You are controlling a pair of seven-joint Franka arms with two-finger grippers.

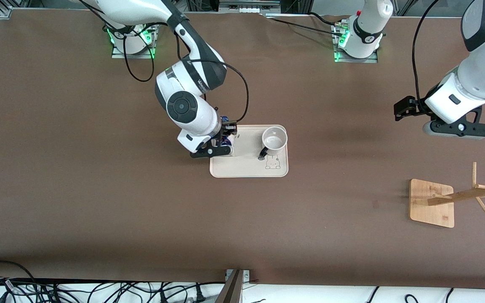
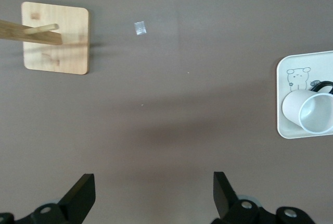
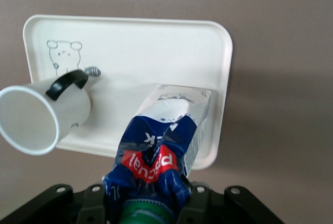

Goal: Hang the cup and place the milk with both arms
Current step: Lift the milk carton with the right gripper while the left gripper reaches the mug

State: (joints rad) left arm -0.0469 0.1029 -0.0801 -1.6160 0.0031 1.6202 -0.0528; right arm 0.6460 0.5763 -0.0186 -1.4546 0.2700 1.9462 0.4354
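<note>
We see the right pincer (image 1: 224, 141) down at the tray (image 1: 249, 168), clamped on the top of the milk (image 1: 227, 145). In the right wrist view the blue and white carton (image 3: 171, 130) stands on the tray (image 3: 130, 36) at its edge toward the right arm's end of the surface, and its gable is squeezed between the jaws, so that the print is a little crumpled. The carton bottom seems to rest on the tray; we cannot tell if it is already lifted a little.

The cup (image 1: 274, 140) stands upright on the same tray, beside the milk and toward the left arm's end, apart from the carton. Its black handle (image 1: 263, 152) points toward the front camera.

The left pincer (image 1: 406, 108) hangs in the air over the bare surface (image 1: 99, 202), well apart from the tray, and its fingers (image 2: 80, 195) stand wide apart with nothing between them. This arm moves toward the tray. The wooden rack (image 1: 434, 202) stands toward the left arm's end, nearer to the front camera than the tray, and no cup hangs on it.

We judge that the step in hand is the grasp of the milk, the first part of the task. The next move probably calls for a straight lift, so that the carton clears the tray rim and does not knock the cup. The grip on the soft gable may slip or turn, so we think a slow lift is better. The hanging of the cup is not yet begun.
</note>
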